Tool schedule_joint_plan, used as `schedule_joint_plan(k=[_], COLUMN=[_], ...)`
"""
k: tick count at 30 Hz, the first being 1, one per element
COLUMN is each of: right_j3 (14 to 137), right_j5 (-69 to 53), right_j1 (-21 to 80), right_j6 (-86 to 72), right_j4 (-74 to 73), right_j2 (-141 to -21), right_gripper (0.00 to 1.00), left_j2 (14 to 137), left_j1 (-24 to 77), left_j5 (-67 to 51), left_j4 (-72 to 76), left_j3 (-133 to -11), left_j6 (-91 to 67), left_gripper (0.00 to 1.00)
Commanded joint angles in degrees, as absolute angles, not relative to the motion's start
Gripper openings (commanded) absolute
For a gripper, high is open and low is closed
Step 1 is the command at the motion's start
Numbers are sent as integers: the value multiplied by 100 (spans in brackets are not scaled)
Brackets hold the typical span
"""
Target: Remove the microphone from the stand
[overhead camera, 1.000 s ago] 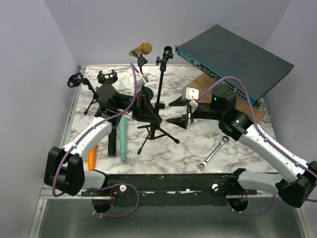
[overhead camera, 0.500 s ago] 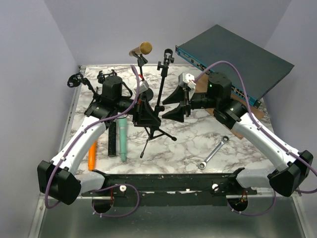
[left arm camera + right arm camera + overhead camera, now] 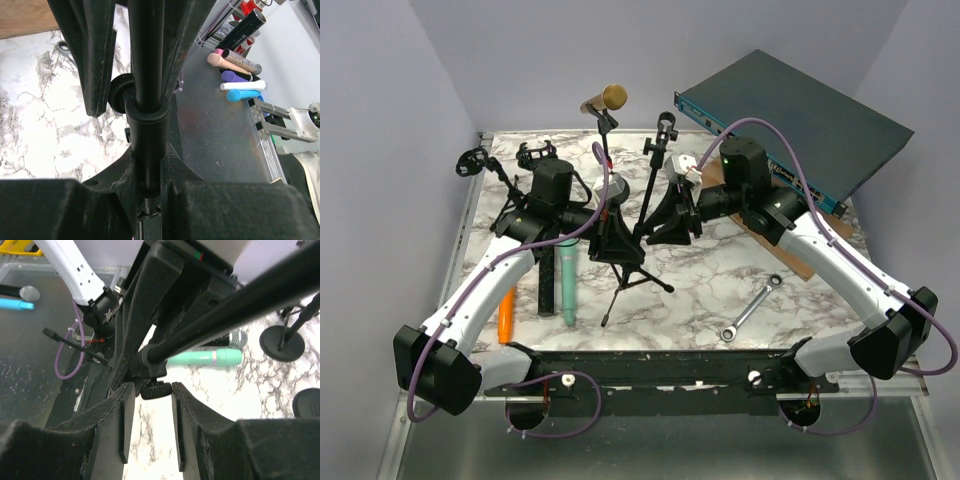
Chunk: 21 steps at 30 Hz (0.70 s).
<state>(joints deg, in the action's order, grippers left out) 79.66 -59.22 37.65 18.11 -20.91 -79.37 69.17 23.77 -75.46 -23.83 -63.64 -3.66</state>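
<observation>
A gold-headed microphone [image 3: 608,98] sits in the clip of a thin stand at the back. A black tripod stand [image 3: 649,185] leans in the middle of the table, its top clip [image 3: 664,128] tilted to the right. My left gripper [image 3: 612,228] is shut on this stand's lower pole [image 3: 147,75], just under the collar [image 3: 147,125]. My right gripper [image 3: 672,215] is open beside the pole; in the right wrist view its fingertips [image 3: 125,412] straddle the stand's black knob [image 3: 156,389]. The gold microphone is out of both wrist views.
A teal microphone [image 3: 567,282] and a black one [image 3: 547,288] lie at the left front, next to an orange object [image 3: 506,316]. Two small stands [image 3: 472,161] stand at the back left. A wrench [image 3: 750,308] lies at the right front. A blue network switch [image 3: 790,112] rests on a wooden board.
My right gripper has moved left up to the tripod stand and now straddles its knob. The stand has shifted a little left in my left gripper and its top tilts right.
</observation>
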Motion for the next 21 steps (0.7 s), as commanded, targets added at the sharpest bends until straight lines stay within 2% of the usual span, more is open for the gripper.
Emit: schedule_joint_plan(k=[1, 6, 12, 19, 21], right_j3=[8286, 8314, 8275, 8247, 8228], right_j5=[-6033, -5987, -5847, -5726, -5673], right_j1=[3757, 3758, 3762, 3762, 3767], right_j6=[2545, 2644, 2613, 2585, 2560], right_j4=[-2972, -3019, -2866, -2777, -2719], right_j2=[-8062, -8104, -8046, -8009, -7989], right_gripper=[42, 35, 40, 39, 33], left_j2=[6724, 6748, 6820, 6864, 6885], left_j1=[2417, 2433, 2469, 2505, 2514], left_j5=[-7699, -7704, -7708, -7682, -7673], left_j4=[-2351, -2347, -2369, -2366, -2374], left_j3=[-6490, -6486, -6521, -6521, -6539], left_j6=[-202, -193, -190, -185, -189], left_gripper=[0, 0, 0, 0, 0])
